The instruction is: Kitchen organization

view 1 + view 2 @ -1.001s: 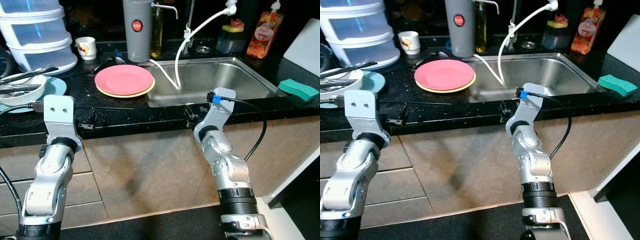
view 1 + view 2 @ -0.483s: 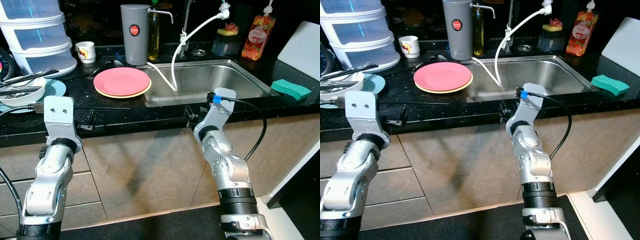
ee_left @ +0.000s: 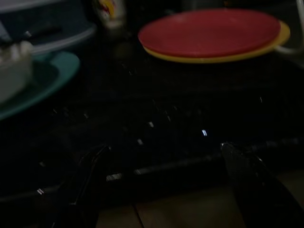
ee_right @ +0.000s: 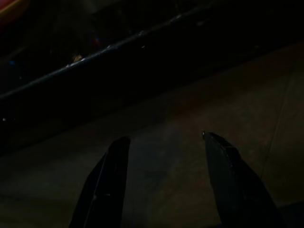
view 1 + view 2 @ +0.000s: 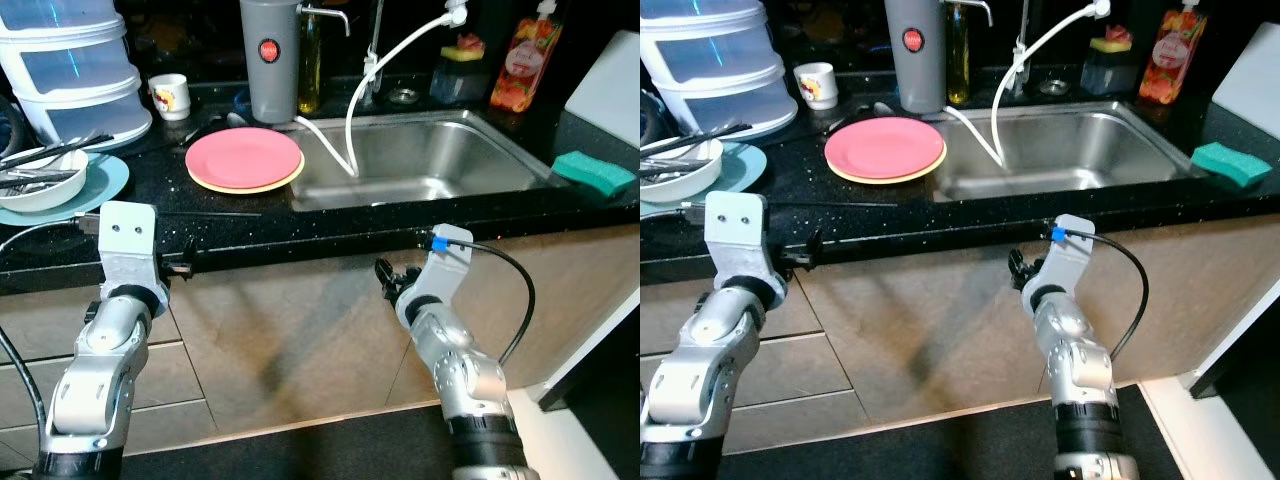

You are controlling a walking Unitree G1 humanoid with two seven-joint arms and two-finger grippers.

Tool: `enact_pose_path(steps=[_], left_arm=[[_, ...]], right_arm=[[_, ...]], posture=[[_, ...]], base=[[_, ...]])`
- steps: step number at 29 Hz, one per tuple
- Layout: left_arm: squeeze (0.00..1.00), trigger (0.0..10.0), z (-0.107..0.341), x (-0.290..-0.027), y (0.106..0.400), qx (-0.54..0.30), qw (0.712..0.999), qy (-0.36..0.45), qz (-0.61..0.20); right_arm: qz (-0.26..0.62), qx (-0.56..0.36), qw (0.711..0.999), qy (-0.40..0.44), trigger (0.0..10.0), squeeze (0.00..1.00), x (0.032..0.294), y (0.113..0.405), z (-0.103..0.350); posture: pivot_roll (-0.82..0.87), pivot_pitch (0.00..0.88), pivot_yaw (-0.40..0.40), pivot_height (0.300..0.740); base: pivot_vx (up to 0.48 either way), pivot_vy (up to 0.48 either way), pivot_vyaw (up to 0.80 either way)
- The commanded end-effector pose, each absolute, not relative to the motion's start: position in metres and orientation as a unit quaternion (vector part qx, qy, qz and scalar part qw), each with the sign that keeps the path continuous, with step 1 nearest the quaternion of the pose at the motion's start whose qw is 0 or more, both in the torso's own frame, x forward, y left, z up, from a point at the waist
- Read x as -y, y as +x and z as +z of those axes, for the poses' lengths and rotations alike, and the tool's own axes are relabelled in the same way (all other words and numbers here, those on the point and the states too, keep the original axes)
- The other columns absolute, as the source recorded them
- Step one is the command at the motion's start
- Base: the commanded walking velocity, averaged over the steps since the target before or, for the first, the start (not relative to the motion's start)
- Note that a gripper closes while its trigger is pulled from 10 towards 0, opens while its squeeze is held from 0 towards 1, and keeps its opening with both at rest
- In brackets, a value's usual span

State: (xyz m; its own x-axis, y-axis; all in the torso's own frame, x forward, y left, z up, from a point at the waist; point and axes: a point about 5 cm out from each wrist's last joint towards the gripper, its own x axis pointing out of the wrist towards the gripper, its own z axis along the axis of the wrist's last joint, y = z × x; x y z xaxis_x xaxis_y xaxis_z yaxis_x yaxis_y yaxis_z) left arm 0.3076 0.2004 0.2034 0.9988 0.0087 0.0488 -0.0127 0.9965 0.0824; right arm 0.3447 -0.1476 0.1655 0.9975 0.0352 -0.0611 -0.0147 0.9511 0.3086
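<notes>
The right tool [image 4: 164, 183] has been lowered below the table [image 5: 330, 225] edge, fingers apart and empty. The left tool [image 3: 166, 185], also apart, faces the red plate [image 5: 244, 157]; no grasp is started.

- desk [image 5: 300, 225]: black, flecked with white speckles
- plate [image 5: 243, 157] just left of the sink [image 5: 420, 160]: pink-red, lying on a yellow plate [image 5: 250, 186]
- sink: bare silver steel
- sponge [image 5: 594, 174] right of the sink: teal green
- jug [image 5: 268, 60] behind the pink-red plate: grey with a red round mark
- hose [image 5: 375, 75] over the sink: white
- teal plate [image 5: 95, 190] far left of the sink: pale teal, under a white bowl [image 5: 40, 185]
- cupboard fronts [image 5: 300, 330] below the desk: beige-brown
- both arms: silver; right arm's cable [image 5: 515, 290] black with a blue tip
</notes>
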Motion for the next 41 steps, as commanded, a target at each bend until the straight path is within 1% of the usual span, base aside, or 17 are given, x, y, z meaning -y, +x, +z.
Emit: enact_pose_path(steps=[1,6,7,10,11,12,14,20,21,25,31,33,35,37,38,40,41], left_arm=[[0.0,10.0,0.188,-0.197,0.306,-0.007,0.999,0.033,-0.009],[0.0,10.0,0.17,-0.198,0.298,-0.03,0.998,0.057,-0.012],[0.0,10.0,0.158,-0.198,0.285,-0.041,0.999,0.026,-0.01],[0.0,10.0,0.138,-0.199,0.272,-0.065,0.998,-0.006,-0.01],[0.0,10.0,0.125,-0.199,0.267,-0.092,0.996,0.006,-0.013],[0.0,10.0,0.125,-0.199,0.267,-0.092,0.996,0.006,-0.013],[0.0,10.0,0.105,-0.199,0.257,-0.128,0.991,0.032,-0.018],[0.0,10.0,0.088,-0.196,0.246,-0.164,0.985,0.038,-0.027],[0.0,10.0,0.081,-0.197,0.24,-0.182,0.982,0.034,-0.025],[0.0,10.0,0.073,-0.2,0.238,-0.194,0.98,0.023,-0.025],[0.0,10.0,0.048,-0.206,0.238,-0.218,0.975,0.035,-0.031],[0.0,10.0,0.047,-0.206,0.241,-0.215,0.976,0.032,-0.033],[0.0,10.0,0.05,-0.205,0.245,-0.207,0.977,0.036,-0.037],[0.0,10.0,0.053,-0.205,0.25,-0.198,0.979,0.038,-0.033],[0.0,10.0,0.053,-0.205,0.25,-0.198,0.979,0.038,-0.033],[0.0,10.0,0.053,-0.204,0.254,-0.198,0.979,0.033,-0.031],[0.0,10.0,0.047,-0.203,0.255,-0.207,0.977,0.035,-0.028]], right_arm=[[0.012,-0.049,0.987,0.152,10.0,0.0,0.147,0.34,0.156],[0.015,-0.11,0.986,0.127,10.0,0.0,0.151,0.332,0.118],[0.032,-0.129,0.986,0.102,10.0,0.0,0.151,0.327,0.106],[0.043,-0.145,0.984,0.092,10.0,0.0,0.15,0.321,0.098],[0.055,-0.162,0.981,0.089,10.0,0.0,0.149,0.318,0.09],[0.055,-0.162,0.981,0.089,10.0,0.0,0.149,0.318,0.09],[0.07,-0.194,0.975,0.076,10.0,0.0,0.147,0.311,0.074],[0.074,-0.226,0.969,0.065,10.0,0.0,0.145,0.304,0.055],[0.081,-0.233,0.967,0.065,10.0,0.0,0.141,0.302,0.05],[0.087,-0.243,0.964,0.068,10.0,0.0,0.136,0.301,0.043],[0.072,-0.305,0.949,0.038,10.0,0.0,0.142,0.284,0.004],[0.066,-0.306,0.948,0.054,10.0,0.0,0.142,0.282,0.001],[0.052,-0.297,0.949,0.091,10.0,0.0,0.143,0.282,0.002],[0.041,-0.27,0.951,0.148,10.0,0.0,0.144,0.285,0.008],[0.041,-0.27,0.951,0.148,10.0,0.0,0.144,0.285,0.008],[0.044,-0.228,0.954,0.189,10.0,0.0,0.145,0.29,0.018],[0.038,-0.212,0.958,0.191,10.0,0.0,0.148,0.29,0.02]], posture=[[-0.02,0.057,0.035,0.74],[0.01,0.06,0.003,0.74],[0.01,0.056,-0.004,0.74],[0.02,0.052,-0.017,0.74],[0.02,0.051,-0.026,0.74],[0.02,0.051,-0.026,0.74],[0.02,0.049,-0.033,0.74],[0.05,0.058,-0.056,0.74],[0.05,0.064,-0.06,0.74],[0.06,0.07,-0.064,0.74],[0.07,0.1,-0.074,0.74],[0.07,0.106,-0.086,0.74],[0.08,0.104,-0.082,0.74],[0.08,0.089,-0.045,0.74],[0.08,0.089,-0.045,0.74],[0.05,0.054,0.009,0.74],[0.06,0.059,0.015,0.74]], base=[[0.0,0.0,0.0],[0.0,0.0,0.0],[0.0,0.0,0.0],[0.0,0.0,0.0],[0.0,0.0,0.0],[0.0,0.0,0.0],[0.0,0.0,0.0],[0.0,0.0,0.0],[0.0,0.0,0.0],[0.0,0.0,0.0],[0.0,0.0,0.0],[0.0,0.0,0.0],[0.0,0.0,0.0],[0.0,0.0,0.0],[0.0,0.0,0.0],[0.0,0.0,0.0],[0.0,0.0,0.0]])
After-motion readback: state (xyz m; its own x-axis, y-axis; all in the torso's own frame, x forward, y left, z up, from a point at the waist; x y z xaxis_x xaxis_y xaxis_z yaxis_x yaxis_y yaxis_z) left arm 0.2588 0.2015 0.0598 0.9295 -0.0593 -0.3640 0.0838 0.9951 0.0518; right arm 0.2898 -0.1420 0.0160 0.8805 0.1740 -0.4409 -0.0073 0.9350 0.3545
